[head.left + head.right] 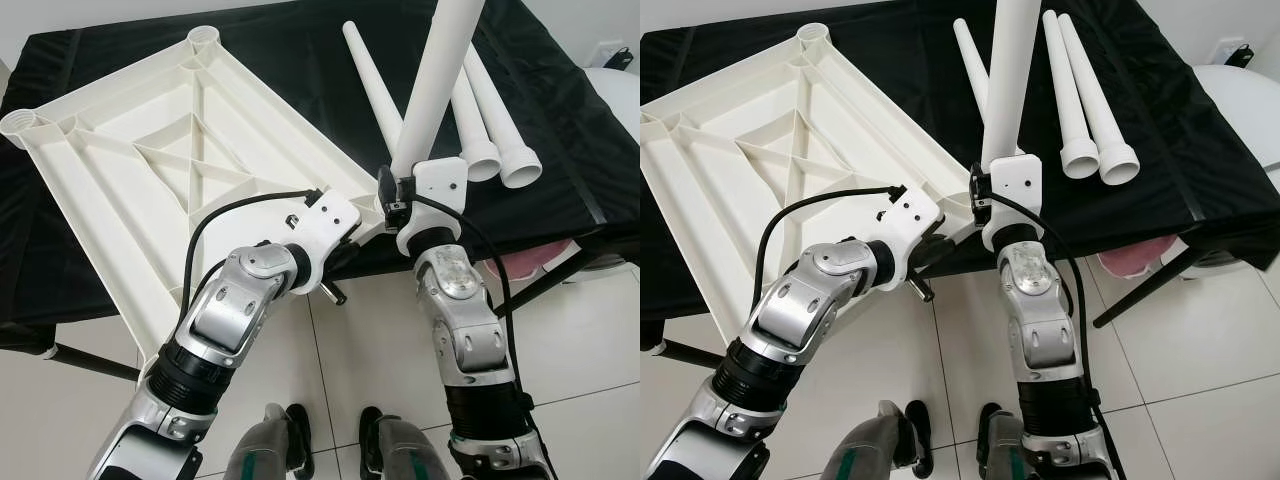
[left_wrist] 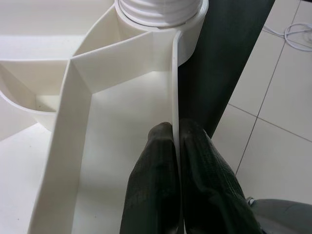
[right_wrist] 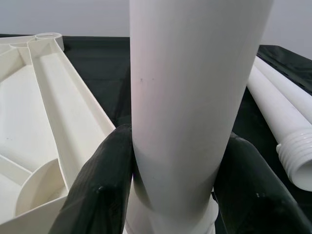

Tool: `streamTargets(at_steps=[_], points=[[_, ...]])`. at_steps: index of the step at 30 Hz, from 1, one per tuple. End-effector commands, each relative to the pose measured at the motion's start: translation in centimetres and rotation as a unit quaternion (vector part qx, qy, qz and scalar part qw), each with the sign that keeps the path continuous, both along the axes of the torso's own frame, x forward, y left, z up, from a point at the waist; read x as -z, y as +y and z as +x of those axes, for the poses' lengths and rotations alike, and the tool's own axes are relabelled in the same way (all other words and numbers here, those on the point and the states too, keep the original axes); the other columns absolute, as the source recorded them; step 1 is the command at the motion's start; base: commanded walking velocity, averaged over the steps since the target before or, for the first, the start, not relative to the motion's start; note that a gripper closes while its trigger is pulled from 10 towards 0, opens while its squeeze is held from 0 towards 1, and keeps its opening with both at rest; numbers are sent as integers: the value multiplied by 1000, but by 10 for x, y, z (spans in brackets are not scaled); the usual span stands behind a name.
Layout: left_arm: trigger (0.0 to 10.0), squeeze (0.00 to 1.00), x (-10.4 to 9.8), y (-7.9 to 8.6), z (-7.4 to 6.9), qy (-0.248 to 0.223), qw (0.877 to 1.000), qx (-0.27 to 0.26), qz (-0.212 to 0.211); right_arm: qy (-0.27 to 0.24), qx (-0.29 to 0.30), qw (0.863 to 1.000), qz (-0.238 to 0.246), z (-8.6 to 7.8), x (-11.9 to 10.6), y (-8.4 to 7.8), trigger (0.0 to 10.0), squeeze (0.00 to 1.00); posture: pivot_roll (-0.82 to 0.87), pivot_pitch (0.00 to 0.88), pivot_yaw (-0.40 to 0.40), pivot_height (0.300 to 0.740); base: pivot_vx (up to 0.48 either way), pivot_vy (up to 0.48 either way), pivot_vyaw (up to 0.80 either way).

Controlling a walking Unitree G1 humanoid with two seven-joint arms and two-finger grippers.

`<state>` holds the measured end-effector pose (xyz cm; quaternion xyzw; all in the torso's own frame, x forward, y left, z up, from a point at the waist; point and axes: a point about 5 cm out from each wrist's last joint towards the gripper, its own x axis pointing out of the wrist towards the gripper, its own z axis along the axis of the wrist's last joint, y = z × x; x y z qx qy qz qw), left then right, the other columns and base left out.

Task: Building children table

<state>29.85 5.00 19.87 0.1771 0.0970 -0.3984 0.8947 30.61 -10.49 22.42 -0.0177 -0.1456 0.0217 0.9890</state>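
The white plastic tabletop (image 1: 150, 170) lies upside down on a black-covered table, ribs and corner sockets facing up. My left gripper (image 2: 175, 129) is shut on the thin rim wall (image 2: 174, 87) just short of the near corner socket (image 2: 187, 36). A white leg (image 1: 435, 80) stands upright in that socket, its threaded end (image 2: 156, 9) seated inside. My right gripper (image 3: 174, 190) is shut on the leg's lower part, one black finger (image 3: 97, 190) on each side. Three more legs (image 1: 490, 120) lie on the cloth behind.
The black cloth (image 1: 570, 140) hangs over the table's front edge, and black folding table legs (image 1: 545, 282) slant down to the pale tiled floor (image 1: 370, 340). A pink object (image 1: 525, 263) sits under the table at right, next to a white rounded object (image 1: 1240, 110). A cable (image 2: 297, 34) lies on the floor.
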Motion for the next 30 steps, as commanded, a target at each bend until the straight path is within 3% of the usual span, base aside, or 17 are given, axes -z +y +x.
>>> streamTargets(at_steps=[1, 3, 4, 16, 17, 23, 30], points=[[10000, 0, 7, 7, 2, 10, 999, -31, 11, -21, 34, 999, 1, -6, -8, -8, 10000, 0, -93, 207, 48, 740, 0, 0, 0], [10000, 0, 7, 7, 2, 10, 999, -31, 10, -19, 36, 999, 3, -6, -7, -7, 10000, 0, -92, 211, 48, 740, 0, 0, 0], [10000, 0, 7, 7, 2, 10, 999, -31, 10, -17, 28, 999, 11, -7, -6, -6, 10000, 1000, -93, 212, 49, 740, 0, 0, 0], [10000, 0, 8, 7, 1, 11, 999, -28, 10, -15, 28, 999, 8, -7, -6, -8, 10000, 988, -96, 208, 49, 740, 0, 0, 0], [10000, 0, 8, 6, 1, 11, 1000, -28, 10, -17, 8, 1000, 12, -6, -6, -7, 10000, 0, -97, 207, 47, 740, 0, 0, 0], [10000, 0, 8, 5, 0, 12, 1000, -26, 9, -1, -64, 997, 38, -1, -4, -11, 10000, 0, -101, 202, 47, 740, 0, 0, 0], [10000, 0, 8, 3, 0, 11, 1000, -24, 8, 19, -153, 988, 33, 13, -1, -35, 10000, 0, -106, 194, 44, 740, 0, 0, 0]])
